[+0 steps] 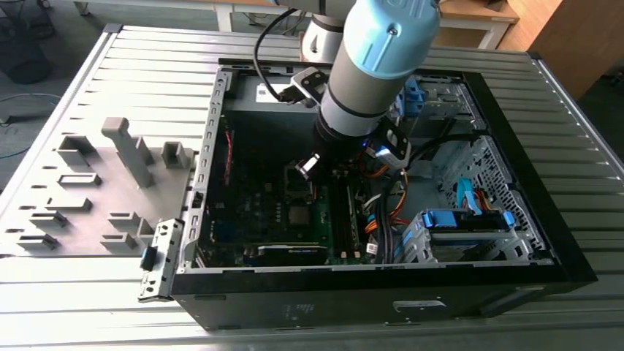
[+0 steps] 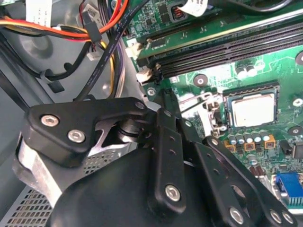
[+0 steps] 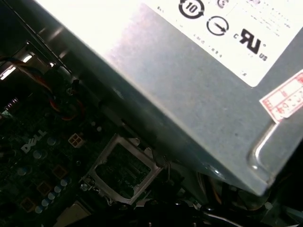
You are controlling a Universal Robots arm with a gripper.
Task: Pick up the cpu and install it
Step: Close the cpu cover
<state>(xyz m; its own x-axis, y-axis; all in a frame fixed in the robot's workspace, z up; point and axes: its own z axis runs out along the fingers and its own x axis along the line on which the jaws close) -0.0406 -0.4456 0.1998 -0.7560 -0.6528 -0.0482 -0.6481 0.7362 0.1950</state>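
Arm is down inside the open computer case (image 1: pixel 575 241), gripper (image 1: pixel 311 165) low over the motherboard (image 2: pixel 265 52). The jaws are together, though the second wrist view looks along the black linkage from behind.

The cpu (image 2: pixel 253 111) is not in the jaws. It lies flat in its socket (image 2: pixel 251 88), silver top up, off to one side of the jaws and apart from them. Bright metal latch parts (image 2: pixel 207 109) lie between the jaws and the cpu.

The memory slots (image 2: pixel 227 45) run right beside the jaws, nearer to them than the socket. A bundle of orange, red, yellow and black cables (image 2: pixel 80 28) is on the opposite side of the jaws from the cpu.

In the first wrist view a big grey box with a white label (image 3: pixel 189 85) sits close beside the gripper, with the socket's metal frame near its edge.

Outside the case, well apart from the jaws, I see a grey slotted tray (image 1: pixel 88 197) on the ribbed table (image 1: pixel 146 66).
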